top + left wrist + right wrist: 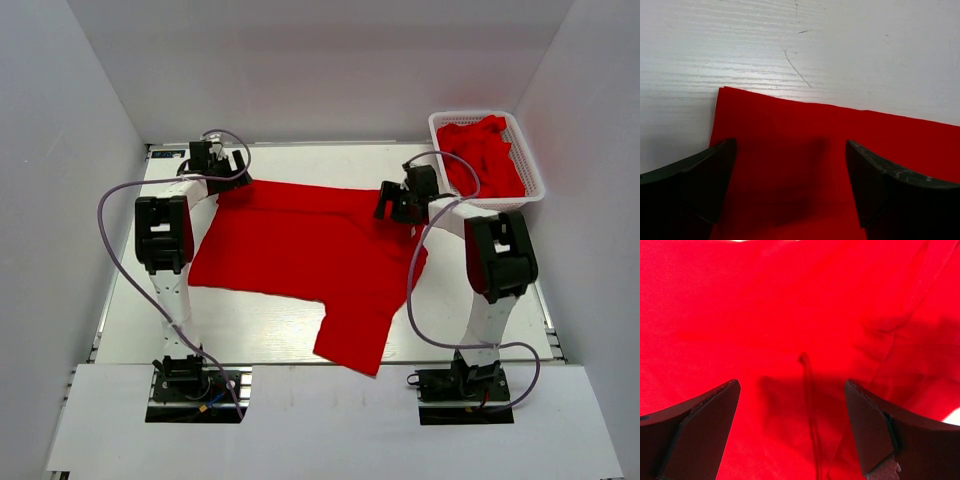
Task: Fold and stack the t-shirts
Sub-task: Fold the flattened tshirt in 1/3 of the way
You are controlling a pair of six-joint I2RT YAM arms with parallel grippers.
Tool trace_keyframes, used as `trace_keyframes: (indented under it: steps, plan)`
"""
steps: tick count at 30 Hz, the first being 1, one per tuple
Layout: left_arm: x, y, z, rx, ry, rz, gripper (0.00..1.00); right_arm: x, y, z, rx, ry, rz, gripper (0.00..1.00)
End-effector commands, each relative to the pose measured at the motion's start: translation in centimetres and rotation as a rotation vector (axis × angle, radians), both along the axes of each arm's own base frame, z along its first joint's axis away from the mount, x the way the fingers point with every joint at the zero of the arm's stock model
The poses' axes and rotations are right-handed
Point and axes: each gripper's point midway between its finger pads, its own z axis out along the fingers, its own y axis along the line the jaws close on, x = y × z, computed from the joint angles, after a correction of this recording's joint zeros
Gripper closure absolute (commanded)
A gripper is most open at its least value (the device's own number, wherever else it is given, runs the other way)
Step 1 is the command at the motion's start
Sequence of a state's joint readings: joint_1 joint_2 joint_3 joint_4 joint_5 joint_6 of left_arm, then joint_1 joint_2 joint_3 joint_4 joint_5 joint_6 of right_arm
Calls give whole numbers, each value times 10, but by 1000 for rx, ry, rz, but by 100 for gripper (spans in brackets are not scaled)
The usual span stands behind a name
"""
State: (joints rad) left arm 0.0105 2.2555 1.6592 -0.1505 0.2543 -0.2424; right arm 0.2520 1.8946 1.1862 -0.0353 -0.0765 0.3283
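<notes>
My left base (190, 385) and right base (465, 385) sit nearest, at the near edge of the table (260, 335). Beyond them a red t-shirt (300, 250) lies spread out on it. More red shirts (485, 155) fill the white basket (440, 125) at the far right. My left gripper (225, 165) is at the t-shirt's far left corner, my right gripper (400, 205) at its far right part.

Left wrist: my jaws stand wide apart, empty, over that flat corner.

Right wrist: jaws spread, nothing held, rumpled red cloth beneath.
</notes>
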Motion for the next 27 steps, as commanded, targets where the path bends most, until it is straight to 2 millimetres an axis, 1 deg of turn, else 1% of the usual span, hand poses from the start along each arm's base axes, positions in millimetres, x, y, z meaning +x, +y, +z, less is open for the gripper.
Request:
trace_keyframes:
  steps: [1, 2, 3, 4, 5, 6, 7, 8, 9, 10, 11, 12, 13, 14, 15, 16, 17, 19, 20, 21, 22, 23, 24, 25, 26, 27]
  plan:
    - [-10, 0, -20, 13, 67, 21, 0, 12, -8, -8, -13, 51, -64, 10]
    - [-12, 4, -22, 24, 81, 46, 0, 13, -9, -17, -25, 89, -67, 10]
    - [-13, 6, -24, 33, 90, 55, 0, 18, -13, -18, -27, 93, -81, 10]
    - [-16, 8, -32, 40, 112, 62, 0, 28, -13, -25, -32, 113, -85, 10]
    - [-16, 8, -32, 33, 114, 68, 0, 29, -16, -30, -35, 134, -89, 10]
    - [-16, 8, -32, 33, 114, 68, 0, 38, -17, -32, -35, 136, -96, 10]
    - [-20, 8, -37, 33, 127, 68, 0, 39, -19, -38, -35, 157, -104, 10]
    - [-21, 7, -39, 24, 129, 77, 0, 52, -17, -41, -28, 153, -94, 10]
    - [-19, 9, -38, 24, 121, 91, 0, 56, -17, -45, -28, 158, -88, 10]
    - [-19, 12, -39, 37, 121, 104, 0, 60, -23, -48, -30, 170, -94, 10]
    - [-14, 11, -38, 28, 117, 113, 0, 74, -20, -52, -34, 169, -74, 10]
    - [-13, 13, -44, 26, 132, 130, 0, 79, -21, -53, -31, 171, -72, 10]
    - [-8, 12, -38, 17, 119, 137, 0, 82, -22, -55, -36, 171, -52, 10]
    - [-8, 12, -43, 11, 132, 143, 0, 97, -19, -55, -20, 151, -29, 10]
    - [-1, 12, -36, 3, 105, 149, 0, 102, -20, -53, -21, 139, -17, 10]
    - [-3, 12, -43, 4, 119, 150, 0, 111, -17, -48, -2, 120, 1, 10]
    - [6, 12, -33, 1, 90, 150, 0, 115, -17, -46, 1, 113, 9, 10]
    - [14, 12, -23, 0, 76, 150, 0, 129, -14, -30, 5, 51, 54, 10]
    - [17, 14, -19, 14, 66, 149, 0, 132, -9, -24, 8, 29, 72, 10]
    - [19, 14, -14, 23, 62, 142, 0, 137, -6, -3, -1, -33, 123, 10]
    - [22, 14, -8, 29, 50, 136, 0, 137, -5, 3, -6, -47, 141, 10]
    - [31, 15, 14, 33, 7, 130, 0, 139, -4, 12, -30, -79, 172, 10]
    - [32, 18, 28, 45, -6, 146, 0, 139, 2, 44, -40, -139, 199, 10]
    - [40, 21, 49, 60, -47, 147, 0, 138, -1, 51, -64, -164, 212, 10]
    - [42, 24, 61, 70, -58, 162, 0, 136, 1, 58, -90, -189, 242, 10]
    - [42, 27, 72, 81, -62, 176, 0, 129, 2, 78, -97, -223, 246, 10]
